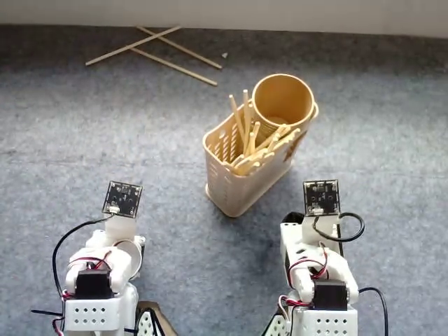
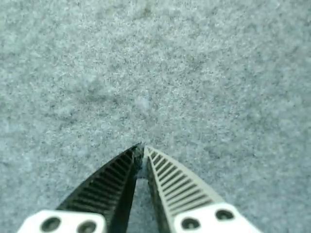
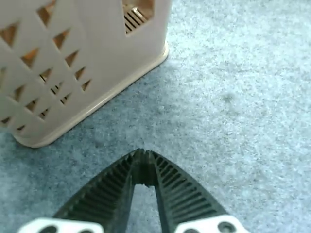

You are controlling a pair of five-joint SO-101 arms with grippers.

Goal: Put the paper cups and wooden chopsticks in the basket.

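Judging by how things lay, the task looked partly done. A paper cup (image 1: pixel 282 98) stood upright in the far right end of the basket (image 1: pixel 241 187) at mid-bench, and a bundle of wooden chopsticks (image 1: pixel 250 143) leaned inside just beside it. Three loose chopsticks (image 1: pixel 157 37) lay crossed at the far left of the bench (image 1: pixel 84 140), well apart from the basket, so fetching them seemed the step in hand.

Both arms sat at the near edge, one left and one right. The left gripper (image 2: pixel 142 147) had its fingers pressed tip to tip, holding nothing, over bare covering. The right gripper (image 3: pixel 144 153) was likewise closed and empty, just near of the basket's latticed wall.

The next move probably called for a long reach to the far left, fingers parted, then a low pinch on one thin stick lying flat. The crossed sticks could shift one another.

The bench wore a grey, short-napped covering like carpet. A pale strip ran along its far edge; what it was could not be told.
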